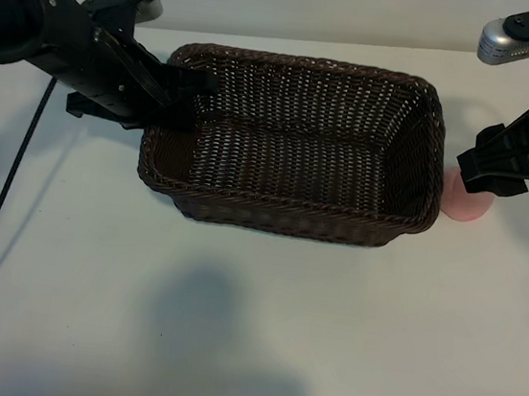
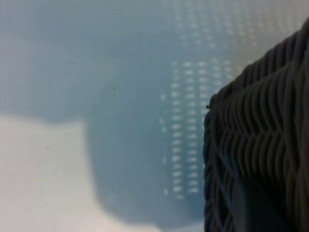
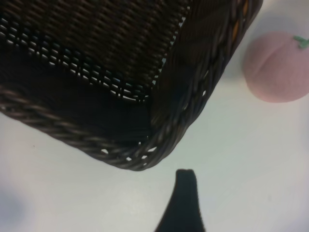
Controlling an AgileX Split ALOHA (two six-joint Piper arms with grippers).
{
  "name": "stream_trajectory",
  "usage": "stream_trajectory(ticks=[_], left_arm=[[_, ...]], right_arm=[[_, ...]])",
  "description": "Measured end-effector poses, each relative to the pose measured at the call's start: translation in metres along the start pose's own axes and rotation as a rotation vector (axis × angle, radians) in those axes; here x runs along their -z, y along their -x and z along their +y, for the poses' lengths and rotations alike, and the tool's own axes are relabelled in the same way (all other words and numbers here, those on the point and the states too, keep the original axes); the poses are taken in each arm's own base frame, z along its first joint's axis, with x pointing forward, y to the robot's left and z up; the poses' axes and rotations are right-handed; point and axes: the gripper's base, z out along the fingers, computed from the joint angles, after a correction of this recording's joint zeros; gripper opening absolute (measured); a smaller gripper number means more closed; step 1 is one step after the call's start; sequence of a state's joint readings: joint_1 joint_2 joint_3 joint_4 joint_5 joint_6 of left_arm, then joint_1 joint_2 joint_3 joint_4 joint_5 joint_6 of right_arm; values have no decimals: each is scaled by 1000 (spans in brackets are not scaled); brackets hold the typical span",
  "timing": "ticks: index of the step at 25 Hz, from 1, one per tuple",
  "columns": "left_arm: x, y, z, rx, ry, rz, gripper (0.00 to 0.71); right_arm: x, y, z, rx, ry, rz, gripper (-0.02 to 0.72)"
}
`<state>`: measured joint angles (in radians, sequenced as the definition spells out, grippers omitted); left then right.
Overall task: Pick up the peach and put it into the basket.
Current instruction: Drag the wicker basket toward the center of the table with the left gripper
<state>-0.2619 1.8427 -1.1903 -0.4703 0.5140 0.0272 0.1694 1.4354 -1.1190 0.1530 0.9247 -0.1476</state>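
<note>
Tabletop: plain white matte table [image 1: 229, 329], closest to the camera, flat and a bit shiny, just soft shadows on it.

Basket: big rectangular dark brown woven wicker basket [image 1: 287, 210], rounded corners, braided rim, deep sides with little gaps in the weave where light gets through. Nothing inside that I can see.

Peach: small round pale pink peach [image 3: 276, 67] with a tiny green bit on top, sitting on the table just outside the basket's right end, not in it yet. Looks smooth and soft, so probably rolls if nudged.

Right gripper: my right gripper [image 1: 487, 175] hangs near the peach with the fingers spread wide, nothing between them. One dark fingertip [image 3: 183, 193] pokes into my wrist view, near the basket corner and well off the fruit.

Left gripper: my left gripper [image 1: 185, 101] is angled down at the basket's left end, over the rim. Fingers mostly closed; they're holding the braided rim.

How I'd do it: centre the spread fingers either side of the fruit, not the wicker corner, drop straight down, squeeze gently since it's round and slippery. Then lift clear above the braided rim before swinging over, so I don't snag the weave.
</note>
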Motion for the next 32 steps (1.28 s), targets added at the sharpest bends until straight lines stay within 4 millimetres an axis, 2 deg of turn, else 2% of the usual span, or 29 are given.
stream_trajectory(ticks=[5,12,22,25,32], left_arm=[[-14,-1,5,-26,17,25,160],[-24,1,8,-32,22,25,160],[-26,1,8,-3,14,18,167],[-26,2,7,11,9,13,212],[-25,4,6,25,1,6,443]], right_arm=[[0,0,0,0,0,1,595],[0,0,0,0,0,1,595],[0,0,0,0,0,2,595],[0,0,0,0,0,2,595],[0,0,0,0,0,2,595]])
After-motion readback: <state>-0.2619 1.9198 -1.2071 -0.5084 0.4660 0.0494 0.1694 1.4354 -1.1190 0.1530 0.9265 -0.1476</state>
